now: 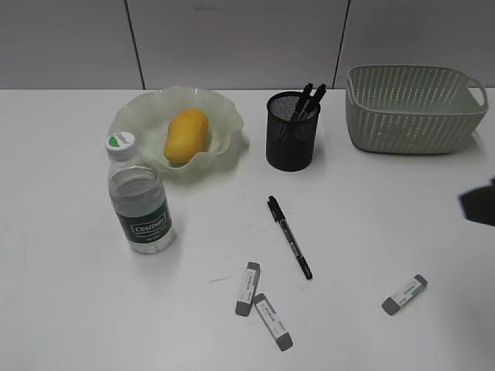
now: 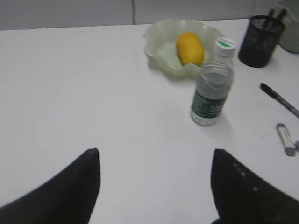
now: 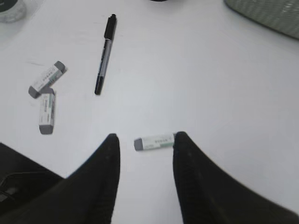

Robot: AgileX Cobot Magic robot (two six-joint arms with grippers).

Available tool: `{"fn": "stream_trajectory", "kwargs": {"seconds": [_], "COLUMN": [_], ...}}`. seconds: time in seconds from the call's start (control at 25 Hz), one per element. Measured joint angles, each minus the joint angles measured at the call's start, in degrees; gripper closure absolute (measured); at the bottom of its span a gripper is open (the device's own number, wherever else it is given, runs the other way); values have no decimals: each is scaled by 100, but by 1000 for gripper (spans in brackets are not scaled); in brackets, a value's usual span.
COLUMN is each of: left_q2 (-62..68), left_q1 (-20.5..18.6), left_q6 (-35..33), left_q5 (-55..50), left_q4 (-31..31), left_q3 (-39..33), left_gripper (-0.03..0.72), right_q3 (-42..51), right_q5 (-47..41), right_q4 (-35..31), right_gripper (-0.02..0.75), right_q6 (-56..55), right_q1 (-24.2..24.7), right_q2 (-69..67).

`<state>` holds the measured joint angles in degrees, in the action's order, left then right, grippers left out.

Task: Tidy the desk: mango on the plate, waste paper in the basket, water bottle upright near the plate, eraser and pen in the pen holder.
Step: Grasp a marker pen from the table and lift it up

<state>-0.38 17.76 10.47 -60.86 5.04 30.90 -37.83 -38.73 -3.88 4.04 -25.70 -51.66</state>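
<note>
The mango (image 1: pixel 186 135) lies in the plate (image 1: pixel 139 112). The water bottle (image 1: pixel 139 202) stands upright in front of the plate. The pen holder (image 1: pixel 292 135) holds two pens. Another pen (image 1: pixel 290 237) lies on the desk (image 1: pixel 69 309), with two erasers (image 1: pixel 247 288) (image 1: pixel 273 321) near it and a third eraser (image 1: pixel 404 294) to the right. My right gripper (image 3: pixel 146 136) is open above that third eraser (image 3: pixel 154 141), which lies well below its fingertips. My left gripper (image 2: pixel 155 156) is open and empty over bare desk, left of the bottle (image 2: pixel 212 88). No waste paper is in view.
The basket (image 1: pixel 410 108) stands at the back right; its inside is partly visible. A dark part of the right arm (image 1: pixel 479 205) shows at the right edge of the exterior view. The left arm does not show there. A grey wall runs behind the desk.
</note>
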Motion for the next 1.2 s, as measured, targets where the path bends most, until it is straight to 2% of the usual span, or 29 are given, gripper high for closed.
{"fn": "stream_trajectory", "kwargs": {"seconds": [0.08, 0.24, 0.6, 1.0, 1.12, 1.2], "left_q2": [0, 0, 0, 0, 0, 0], "left_q1": [-422, -818, -872, -872, -872, -872], "left_q6": [0, 0, 0, 0, 0, 0], "left_q5": [5, 5, 5, 5, 5, 5], "left_q4": [0, 0, 0, 0, 0, 0], "left_q3": [0, 0, 0, 0, 0, 0], "left_gripper": [132, 132, 132, 132, 132, 132], "right_q3": [-466, -1562, -3744, -5121, -5265, -5303], "right_q5": [260, 330, -34, -429, -566, -662], "right_q4": [-290, -664, -658, -10, 186, 337], "right_gripper": [402, 341, 319, 335, 384, 496], "right_q6": [173, 429, 87, -746, -924, -1026], "right_q1": [0, -6, -560, -856, -856, -856], "right_q2": [-1211, -3174, -6117, -7587, -7826, -7853]}}
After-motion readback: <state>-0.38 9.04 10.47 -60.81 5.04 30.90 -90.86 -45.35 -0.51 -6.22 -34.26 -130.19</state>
